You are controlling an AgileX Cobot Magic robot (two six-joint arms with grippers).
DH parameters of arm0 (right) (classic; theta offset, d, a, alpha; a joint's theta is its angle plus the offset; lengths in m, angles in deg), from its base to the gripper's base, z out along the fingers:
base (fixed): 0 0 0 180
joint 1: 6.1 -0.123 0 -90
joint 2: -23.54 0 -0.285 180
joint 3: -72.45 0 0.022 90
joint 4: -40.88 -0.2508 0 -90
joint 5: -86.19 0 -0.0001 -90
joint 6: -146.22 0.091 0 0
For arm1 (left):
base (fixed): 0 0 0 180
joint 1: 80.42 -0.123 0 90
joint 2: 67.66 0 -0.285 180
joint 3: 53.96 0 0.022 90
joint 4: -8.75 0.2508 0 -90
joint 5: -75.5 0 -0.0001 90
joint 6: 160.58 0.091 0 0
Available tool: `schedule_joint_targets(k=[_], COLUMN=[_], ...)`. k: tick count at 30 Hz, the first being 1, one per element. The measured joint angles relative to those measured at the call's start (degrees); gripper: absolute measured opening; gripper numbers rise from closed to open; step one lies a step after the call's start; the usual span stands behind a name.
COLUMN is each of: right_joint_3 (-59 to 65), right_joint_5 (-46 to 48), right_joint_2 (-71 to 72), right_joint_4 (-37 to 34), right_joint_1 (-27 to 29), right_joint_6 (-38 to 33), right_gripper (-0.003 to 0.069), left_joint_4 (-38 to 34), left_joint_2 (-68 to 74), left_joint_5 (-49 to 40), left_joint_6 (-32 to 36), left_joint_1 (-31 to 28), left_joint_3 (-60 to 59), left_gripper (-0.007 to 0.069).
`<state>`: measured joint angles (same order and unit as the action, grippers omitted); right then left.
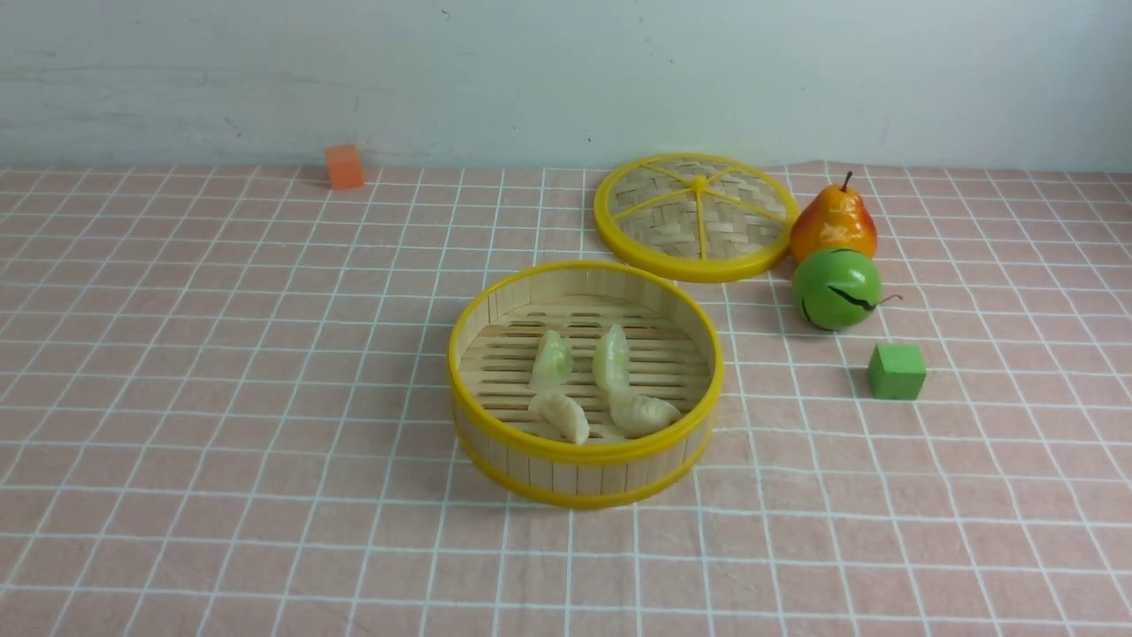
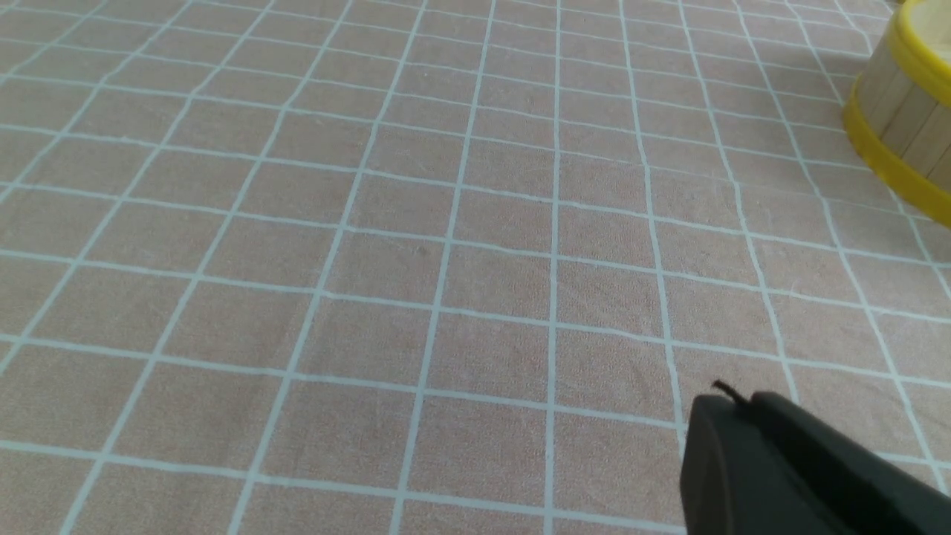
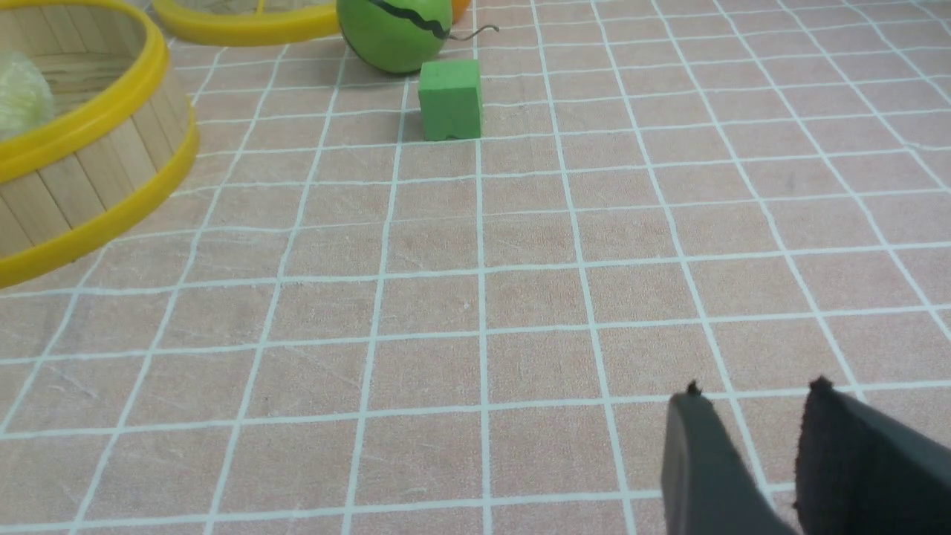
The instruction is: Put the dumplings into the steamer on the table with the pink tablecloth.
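The steamer [image 1: 584, 460] stands mid-table on the pink tablecloth [image 1: 221, 398]. All four dumplings lie on its slatted floor: two pale green ones [image 1: 552, 361] [image 1: 611, 357] behind two cream ones [image 1: 562, 416] [image 1: 643, 412]. Neither arm shows in the front view. My left gripper [image 2: 743, 405] is shut and empty, low over bare cloth, with the steamer's wall [image 2: 903, 119] far off. My right gripper [image 3: 754, 394] is open and empty over bare cloth. The steamer [image 3: 82, 186] and one green dumpling [image 3: 22, 93] show at that view's edge.
The flat woven lid [image 1: 694, 217] lies behind the steamer to the right. A pear [image 1: 833, 221], a green round fruit [image 1: 836, 287] and a green cube [image 1: 896, 371] sit right of the steamer. An orange cube [image 1: 344, 166] sits at the far left by the wall.
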<state>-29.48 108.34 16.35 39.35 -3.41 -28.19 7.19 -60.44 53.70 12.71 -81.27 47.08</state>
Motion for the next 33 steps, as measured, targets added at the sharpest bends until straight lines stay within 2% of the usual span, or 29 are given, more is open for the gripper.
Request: schedule_joint_targets(k=[33], right_joint_3=[0.0], right_joint_5=[0.0], right_joint_2=[0.0], right_joint_4=[0.0], right_joint_1=[0.0], right_joint_6=[0.0], right_gripper=[0.0234], left_joint_4=[0.0], left_joint_2=[0.0], left_joint_5=[0.0], left_joint_6=[0.0], left_joint_1=[0.0], left_joint_3=[0.0], left_gripper=[0.0039])
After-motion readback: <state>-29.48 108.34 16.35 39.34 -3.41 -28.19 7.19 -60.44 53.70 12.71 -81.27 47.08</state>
